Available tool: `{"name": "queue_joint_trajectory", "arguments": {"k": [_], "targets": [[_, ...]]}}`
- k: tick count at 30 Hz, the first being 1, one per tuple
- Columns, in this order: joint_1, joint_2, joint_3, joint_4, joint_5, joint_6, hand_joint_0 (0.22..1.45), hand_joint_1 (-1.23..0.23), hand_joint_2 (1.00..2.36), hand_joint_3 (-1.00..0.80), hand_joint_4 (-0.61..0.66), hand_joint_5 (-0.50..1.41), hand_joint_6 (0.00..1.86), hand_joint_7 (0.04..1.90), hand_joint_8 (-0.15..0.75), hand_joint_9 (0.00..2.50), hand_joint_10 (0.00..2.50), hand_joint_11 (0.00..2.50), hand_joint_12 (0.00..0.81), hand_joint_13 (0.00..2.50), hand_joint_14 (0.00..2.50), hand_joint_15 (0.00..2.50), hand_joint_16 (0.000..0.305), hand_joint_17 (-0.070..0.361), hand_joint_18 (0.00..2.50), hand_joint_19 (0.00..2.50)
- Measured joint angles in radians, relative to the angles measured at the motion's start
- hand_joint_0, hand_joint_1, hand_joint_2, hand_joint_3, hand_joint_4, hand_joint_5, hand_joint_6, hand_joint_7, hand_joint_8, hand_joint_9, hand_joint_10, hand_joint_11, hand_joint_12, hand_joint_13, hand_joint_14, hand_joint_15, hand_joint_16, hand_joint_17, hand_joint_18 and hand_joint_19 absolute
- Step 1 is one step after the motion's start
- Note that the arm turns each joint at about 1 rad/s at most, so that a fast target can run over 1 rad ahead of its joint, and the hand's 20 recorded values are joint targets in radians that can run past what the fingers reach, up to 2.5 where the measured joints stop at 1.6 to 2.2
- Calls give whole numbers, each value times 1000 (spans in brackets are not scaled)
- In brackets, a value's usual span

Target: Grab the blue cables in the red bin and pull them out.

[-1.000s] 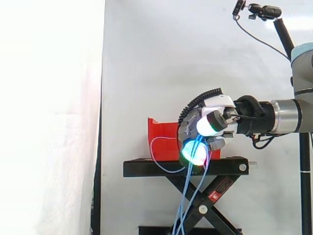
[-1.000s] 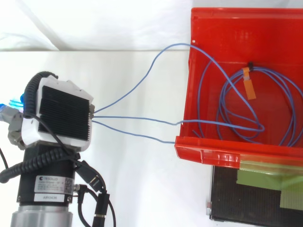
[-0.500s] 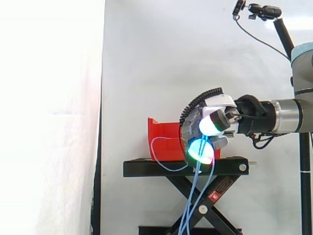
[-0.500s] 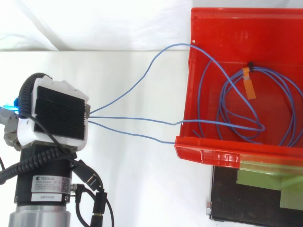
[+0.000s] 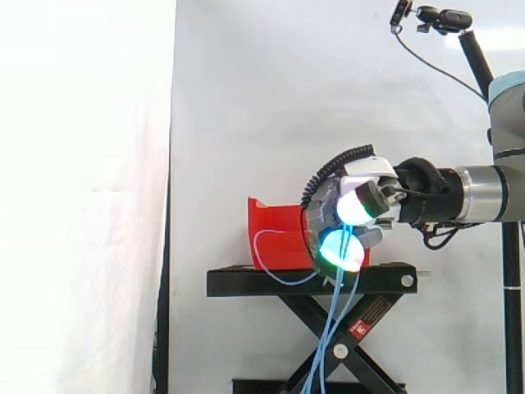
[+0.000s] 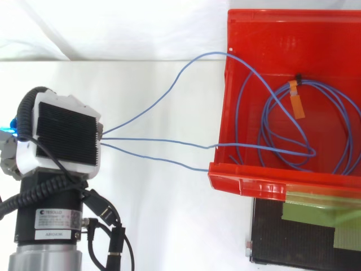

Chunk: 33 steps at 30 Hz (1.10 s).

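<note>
White curtain, one bin — three cable strands

Wrist label and stand sticker carry unreadable print.

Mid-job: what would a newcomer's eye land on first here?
The hand, fingertips glowing green and white, curled round the blue cables left of the red bin in the top view. Three strands stretch from it into the bin, where a coil lies. Side on, cables hang past the black stand.
</note>
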Motion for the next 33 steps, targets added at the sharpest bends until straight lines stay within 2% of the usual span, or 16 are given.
{"name": "queue_joint_trajectory", "arguments": {"k": [4,9,21,29,33], "targets": [[1,0,0,9,-8,4,808,-998,1000,-1000,327,949,542,608,363,1187,2,1679,382,951,2500,637,49,110,1189,1012],[2,1,0,14,-17,22,838,-1015,1003,-908,308,934,564,609,355,1182,2,1689,372,947,2500,653,47,107,1191,1055],[3,2,4,31,-23,62,844,-1036,1005,-892,316,791,756,486,358,1134,0,1704,382,922,2500,659,49,110,1138,1012],[2,2,34,26,-27,77,855,-1058,1004,-877,325,742,821,438,357,1107,21,1690,375,904,2500,639,49,110,1100,992],[0,2,47,17,-41,81,880,-1070,1009,-787,331,689,894,399,356,1086,37,1691,374,899,2500,627,49,109,1088,979]]}}
